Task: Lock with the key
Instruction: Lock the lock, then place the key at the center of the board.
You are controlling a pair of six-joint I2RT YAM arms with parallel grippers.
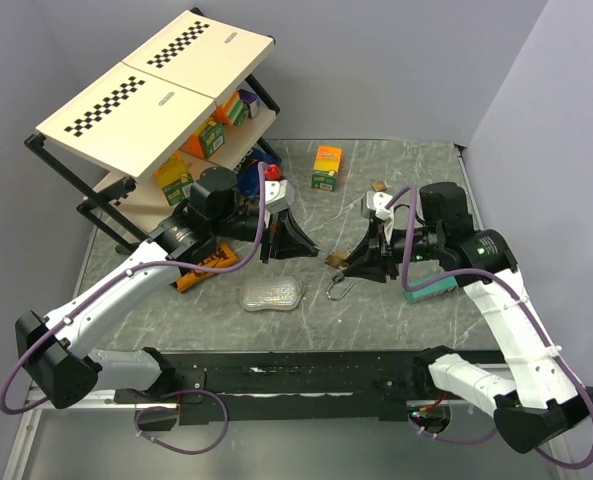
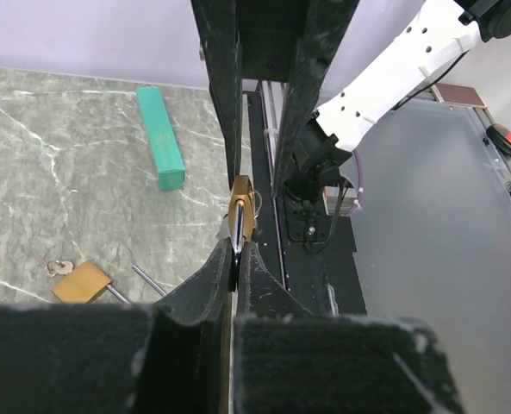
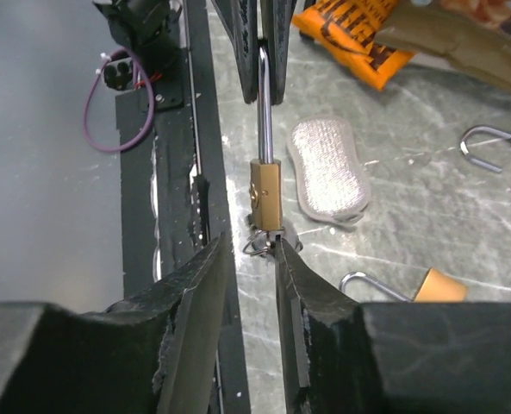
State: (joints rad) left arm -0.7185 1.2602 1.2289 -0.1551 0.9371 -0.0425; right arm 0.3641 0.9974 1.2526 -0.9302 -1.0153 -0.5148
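Observation:
A brass padlock (image 3: 266,194) hangs in the air between the two grippers; it also shows in the left wrist view (image 2: 240,216) and the top view (image 1: 335,261). My left gripper (image 2: 236,252) is shut on its steel shackle (image 3: 263,95). A key with a small ring (image 3: 255,246) sits at the padlock's bottom end. My right gripper (image 3: 251,244) is open, its jaws on either side of that key, the right fingertip (image 3: 281,250) close against it. In the top view the left gripper (image 1: 309,249) and the right gripper (image 1: 350,263) face each other across a small gap.
A second padlock (image 3: 440,285) with an open shackle lies on the marble table below, seen with keys in the left wrist view (image 2: 81,280). A third padlock's shackle (image 3: 483,142), a silver pouch (image 1: 273,293), a teal box (image 1: 438,287), an orange bag (image 1: 198,272), an orange-green box (image 1: 326,167) and a shelf rack (image 1: 156,100) are around.

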